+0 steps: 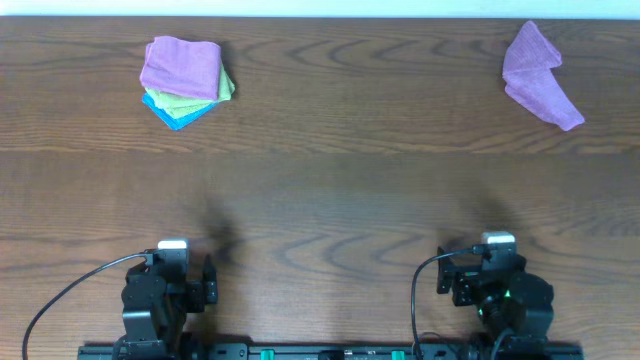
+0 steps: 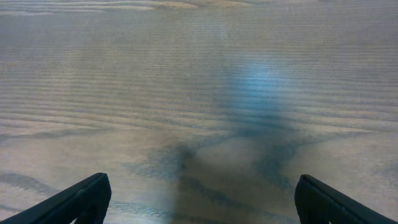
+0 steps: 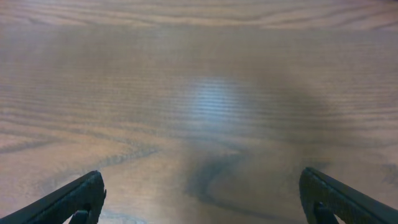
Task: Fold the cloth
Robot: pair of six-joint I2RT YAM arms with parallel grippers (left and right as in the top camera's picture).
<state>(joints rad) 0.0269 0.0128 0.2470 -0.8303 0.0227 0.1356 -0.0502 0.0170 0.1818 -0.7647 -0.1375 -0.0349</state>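
The pinkish-purple cloth (image 1: 181, 67) lies folded on top of a small stack at the table's far left, over a lime-green cloth (image 1: 222, 92) and a blue cloth (image 1: 176, 113). My left gripper (image 1: 180, 270) sits at the near edge, far from the stack. In the left wrist view it (image 2: 199, 190) is open and empty over bare wood. My right gripper (image 1: 492, 266) sits at the near right. In the right wrist view it (image 3: 202, 186) is open and empty over bare wood. Neither wrist view shows any cloth.
A bluer lavender-purple cloth (image 1: 540, 74) lies crumpled at the far right near the table's back edge. The wooden table (image 1: 330, 190) spans the view. Both arm bases and their cables sit along the front edge.
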